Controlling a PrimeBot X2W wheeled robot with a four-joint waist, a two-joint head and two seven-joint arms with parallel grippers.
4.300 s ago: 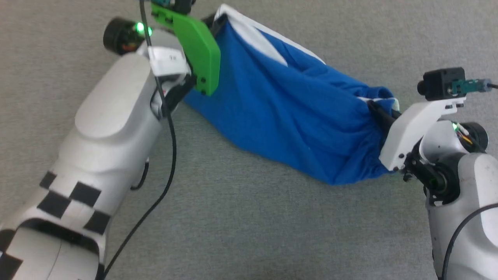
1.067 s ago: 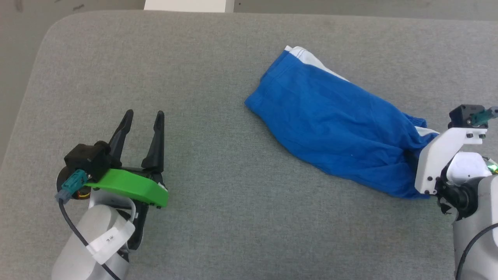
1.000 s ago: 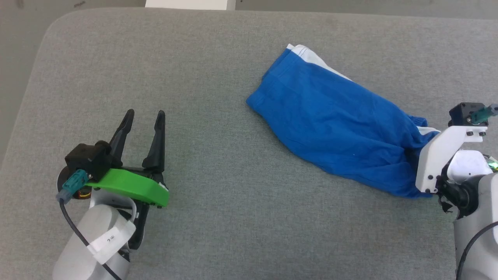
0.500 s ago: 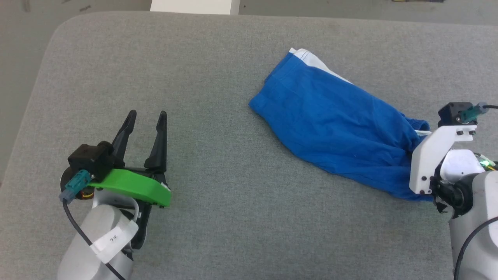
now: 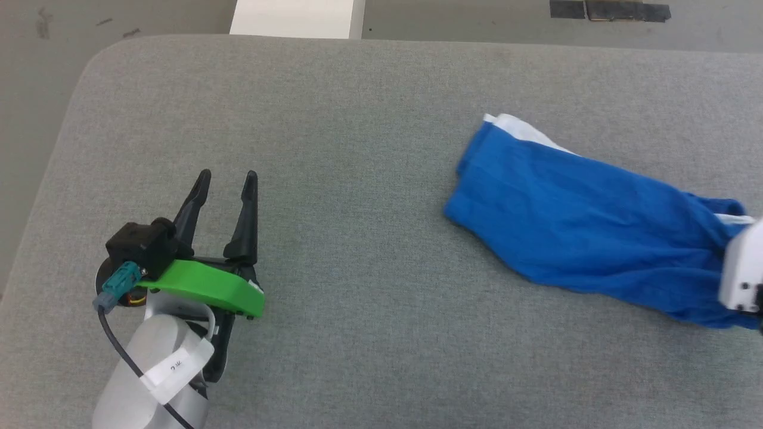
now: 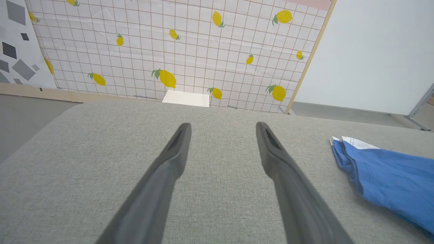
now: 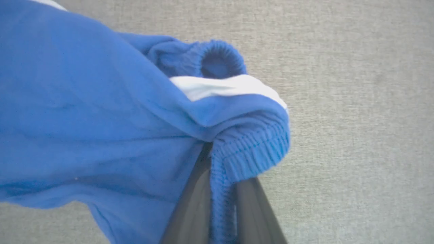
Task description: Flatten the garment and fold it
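Note:
The garment (image 5: 590, 226), bright blue shorts with white trim, lies stretched out on the right side of the grey padded table (image 5: 357, 119). Its white-trimmed leg end points toward the far left. In the right wrist view my right gripper (image 7: 218, 162) is shut on the garment's gathered elastic waistband (image 7: 251, 149), and the fabric covers the fingertips. In the head view its white mount (image 5: 742, 274) sits at the right edge. My left gripper (image 5: 226, 179) hovers open and empty over the table's left side, well away from the garment (image 6: 390, 176). Its two fingers (image 6: 176, 152) stand wide apart.
A white box (image 5: 298, 18) stands on the floor beyond the table's far edge, and dark tape (image 5: 608, 9) marks the floor further right. The table's rounded far-left corner (image 5: 95, 53) is well beyond my left gripper. A lemon-patterned wall (image 6: 169, 51) stands behind the table.
My right gripper has shut on the waistband and moved right, dragging the garment to the right across the table. The left gripper has opened and moved up and to the left.

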